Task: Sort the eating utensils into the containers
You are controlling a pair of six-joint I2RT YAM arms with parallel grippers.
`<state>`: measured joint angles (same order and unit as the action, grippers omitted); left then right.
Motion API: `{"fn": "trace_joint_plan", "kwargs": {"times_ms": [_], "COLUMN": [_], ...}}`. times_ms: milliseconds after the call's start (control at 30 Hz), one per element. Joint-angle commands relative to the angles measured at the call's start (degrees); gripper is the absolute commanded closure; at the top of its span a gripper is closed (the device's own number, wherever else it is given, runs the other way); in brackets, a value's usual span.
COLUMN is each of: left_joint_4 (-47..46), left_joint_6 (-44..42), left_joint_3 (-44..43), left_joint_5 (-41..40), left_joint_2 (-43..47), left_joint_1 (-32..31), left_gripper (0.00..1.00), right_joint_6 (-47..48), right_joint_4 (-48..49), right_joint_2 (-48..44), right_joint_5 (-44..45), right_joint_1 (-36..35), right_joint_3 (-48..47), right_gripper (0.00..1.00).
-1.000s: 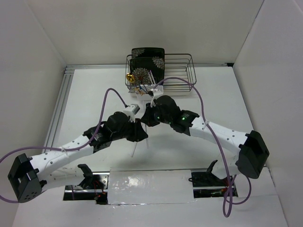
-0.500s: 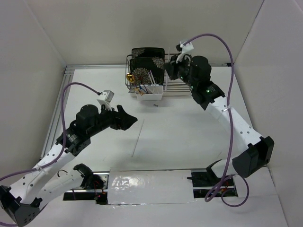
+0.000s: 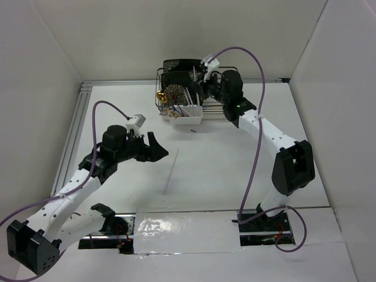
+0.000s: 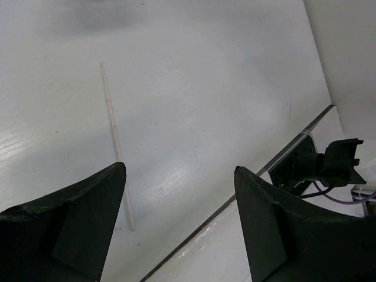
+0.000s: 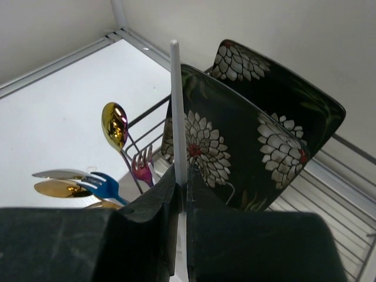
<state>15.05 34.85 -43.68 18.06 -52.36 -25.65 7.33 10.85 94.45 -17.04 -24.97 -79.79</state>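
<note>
Since half a second earlier the left gripper had barely shifted. It hung above the table with its jaws spread wide and nothing between them. One pale loose chopstick lay flat on the table just ahead of it, where it had been before.

Further back, the white caddy sat against the front of the wire rack, with a gold spoon, a silver spoon, a blue fork and a pink fork sticking out of it.

The right gripper had swung left from over the rack's middle to just behind the caddy. It was clamped on a second chopstick, held upright. The black floral plates stood close beyond that chopstick, crowding the caddy's far side.
</note>
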Motion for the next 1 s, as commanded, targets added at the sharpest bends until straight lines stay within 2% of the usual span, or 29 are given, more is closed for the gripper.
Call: {"fn": "trace_joint_plan", "kwargs": {"times_ms": [0, 200, 500, 600, 633, 700, 733, 800, 967], "left_joint_4": [-1.95, -4.67, -5.47, -5.47, -4.69, -4.5, -3.98, -3.63, 0.49], "left_joint_6": [-2.15, -3.04, -5.93, -7.07, -7.08, -7.69, -7.61, -7.69, -8.22], "left_joint_3": [0.61, 1.23, 1.23, 1.23, 0.79, 0.18, 0.09, 0.0, -3.76], "left_joint_5": [3.55, 5.39, 7.68, 7.43, 7.34, 6.98, 6.55, 6.37, -0.92], "left_joint_2": [-1.34, -3.1, -6.79, -8.11, -8.98, -9.96, -10.83, -11.45, -17.58], "left_joint_1": [1.82, 4.38, 6.49, 6.49, 6.49, 6.23, 6.23, 4.57, -0.18], "left_gripper": [0.14, 0.14, 0.16, 0.17, 0.18, 0.19, 0.2, 0.2, 0.21], "right_joint_6": [0.14, 0.23, -0.48, -0.74, -0.83, -1.27, -1.53, -2.41, -5.39], "right_joint_4": [10.41, 11.64, 12.79, 10.26, 9.55, 8.04, 6.83, 5.24, -0.73], "right_joint_2": [0.73, 3.36, 2.75, 3.02, 3.1, 3.19, 3.1, 2.14, -3.21], "right_joint_5": [-1.77, -2.3, -0.37, 0.77, 0.78, 1.3, 1.31, 2.0, 5.51], "right_joint_1": [0.1, 0.1, -0.17, -0.25, 0.01, -0.08, -0.08, -0.16, -0.43], "right_joint_3": [-0.54, -0.54, 4.9, 4.91, 4.38, 4.38, 3.77, 3.76, 2.53], "right_gripper": [1.0, 1.0, 0.98, 0.85, 0.74, 0.62, 0.5, 0.44, 0.28]}}
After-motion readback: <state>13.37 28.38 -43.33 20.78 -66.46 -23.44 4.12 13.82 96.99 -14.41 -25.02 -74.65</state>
